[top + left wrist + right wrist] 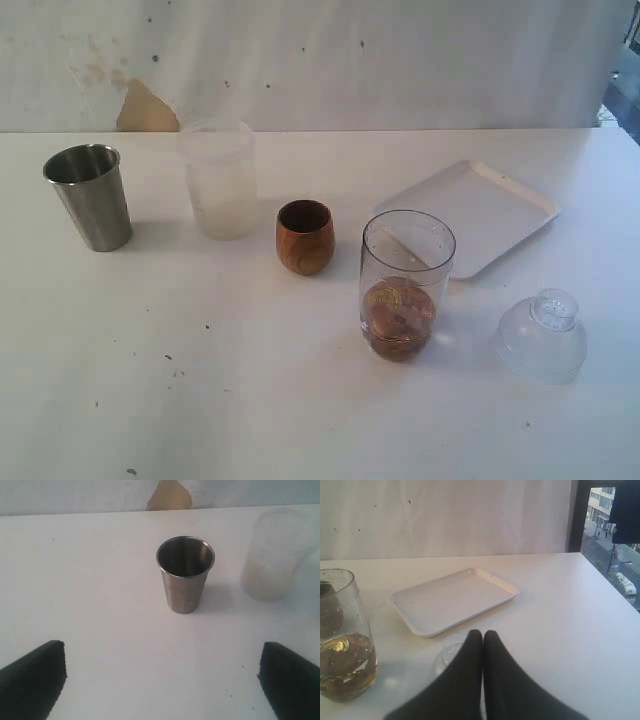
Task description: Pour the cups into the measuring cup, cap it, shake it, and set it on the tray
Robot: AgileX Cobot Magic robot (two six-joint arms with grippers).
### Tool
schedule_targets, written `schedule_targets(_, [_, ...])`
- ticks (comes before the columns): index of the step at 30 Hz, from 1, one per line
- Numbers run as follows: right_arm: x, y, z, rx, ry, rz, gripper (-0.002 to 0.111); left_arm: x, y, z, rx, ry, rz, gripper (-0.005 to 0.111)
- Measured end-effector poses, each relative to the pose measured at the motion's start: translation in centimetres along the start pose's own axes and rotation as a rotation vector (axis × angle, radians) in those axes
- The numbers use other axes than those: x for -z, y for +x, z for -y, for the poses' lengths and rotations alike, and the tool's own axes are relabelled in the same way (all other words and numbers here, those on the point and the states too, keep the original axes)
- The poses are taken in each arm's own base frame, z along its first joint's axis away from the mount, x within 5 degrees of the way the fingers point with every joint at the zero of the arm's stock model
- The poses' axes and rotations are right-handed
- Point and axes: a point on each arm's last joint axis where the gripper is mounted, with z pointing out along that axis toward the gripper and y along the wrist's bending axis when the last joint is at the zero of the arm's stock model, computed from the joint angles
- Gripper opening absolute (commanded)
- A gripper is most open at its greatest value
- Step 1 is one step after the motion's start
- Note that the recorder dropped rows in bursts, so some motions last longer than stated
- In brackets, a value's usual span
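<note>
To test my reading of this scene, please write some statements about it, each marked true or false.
1. The tall clear tumbler holds brown contents. True.
2. The clear domed lid caps that tumbler. False: it lies on the table beside it.
3. The small brown wooden cup stands on the flat white rectangular tray. False: it stands on the table.
4. The left gripper is open, facing the tapered stainless-steel tumbler. True.

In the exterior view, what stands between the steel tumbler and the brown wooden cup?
A frosted translucent plastic cup stands between the steel tumbler and the wooden cup, set slightly farther back than both. The exterior view shows it.
</note>
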Motion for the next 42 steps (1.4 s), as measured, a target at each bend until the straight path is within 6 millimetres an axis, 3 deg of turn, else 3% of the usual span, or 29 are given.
schedule_targets(7, [0.0,0.0,0.0,0.0,0.0,0.0,0.0,6.2,1.9,1.1,-0.068,0.051,0.212,0.105])
schedule_targets(17, [0.0,0.0,0.0,0.0,0.0,0.0,0.0,12.6,4.2,1.0,0.014,0.063,0.438,0.105])
schedule_targets(30, [0.0,0.0,0.0,-0.026,0.0,0.0,0.0,18.3,8.5,0.8,0.017,0.052,0.653,0.105])
schedule_targets(37, [0.0,0.0,0.0,-0.026,0.0,0.0,0.0,17.8,8.9,0.7,0.014,0.039,0.665,0.105])
schedule_targets(42, [0.0,0.0,0.0,-0.026,0.0,0.0,0.0,13.5,9.4,0.7,0.039,0.04,0.748,0.105])
